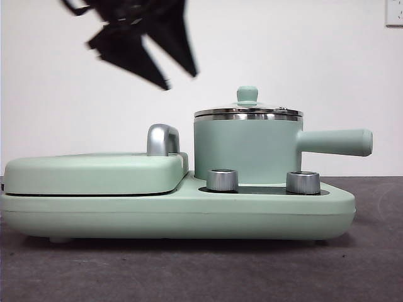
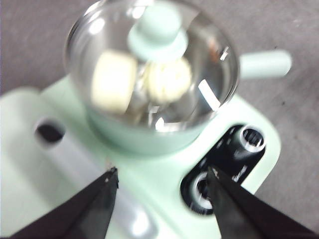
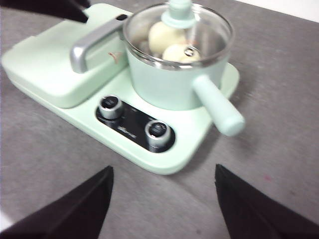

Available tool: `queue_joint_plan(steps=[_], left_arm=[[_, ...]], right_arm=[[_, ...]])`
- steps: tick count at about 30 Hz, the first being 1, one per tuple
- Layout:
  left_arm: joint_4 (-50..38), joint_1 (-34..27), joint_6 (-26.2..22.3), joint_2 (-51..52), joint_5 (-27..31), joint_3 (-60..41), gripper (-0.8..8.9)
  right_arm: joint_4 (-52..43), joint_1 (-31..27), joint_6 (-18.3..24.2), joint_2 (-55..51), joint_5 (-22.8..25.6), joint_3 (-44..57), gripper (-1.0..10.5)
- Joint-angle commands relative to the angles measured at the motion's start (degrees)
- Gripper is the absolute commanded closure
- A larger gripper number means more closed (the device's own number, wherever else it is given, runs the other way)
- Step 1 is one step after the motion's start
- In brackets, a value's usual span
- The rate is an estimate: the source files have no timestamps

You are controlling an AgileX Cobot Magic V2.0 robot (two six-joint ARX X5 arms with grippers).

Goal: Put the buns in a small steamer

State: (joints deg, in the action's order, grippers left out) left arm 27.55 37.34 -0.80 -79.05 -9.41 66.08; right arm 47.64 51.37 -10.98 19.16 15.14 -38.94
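From the front, the small steamer (image 1: 247,150) stands lidded on the mint-green cooker base (image 1: 176,214), with the left gripper (image 1: 143,44) spread empty high above. The left wrist view shows both buns (image 2: 142,82) under the glass lid (image 2: 149,64). In the right wrist view the right gripper (image 3: 162,199) hangs spread over the table (image 3: 279,99), and the print on the control panel (image 3: 133,122) is unreadable.

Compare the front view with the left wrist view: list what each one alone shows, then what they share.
Only the front view shows the griddle cover closed, side-on, and the steamer's mint wall under its steel rim. Only the left wrist view looks down through the glass lid at both buns inside, with the left gripper open. Both show the small steamer, its green knob, side handle and two dials.
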Motion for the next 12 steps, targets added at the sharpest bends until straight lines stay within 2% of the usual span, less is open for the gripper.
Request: queue_joint_plan(steps=[1, 7, 12], left_arm=[[-0.7, -1.5, 3.2, 4.9, -0.3, -5.9, 5.23], [-1.2, -4.2, 8.2, 19.5, 0.0, -18.9, 5.23], [-1.3, -5.1, 13.1, 32.3, 4.8, -26.0, 5.23]], right_arm=[[-3.1, 0.7, -0.7, 2.6, -2.0, -0.5, 6.2], [-8.5, 0.7, -0.3, 9.4, -4.6, -0.5, 6.2], [-13.5, 0.7, -0.2, 15.6, -6.5, -0.5, 6.2]])
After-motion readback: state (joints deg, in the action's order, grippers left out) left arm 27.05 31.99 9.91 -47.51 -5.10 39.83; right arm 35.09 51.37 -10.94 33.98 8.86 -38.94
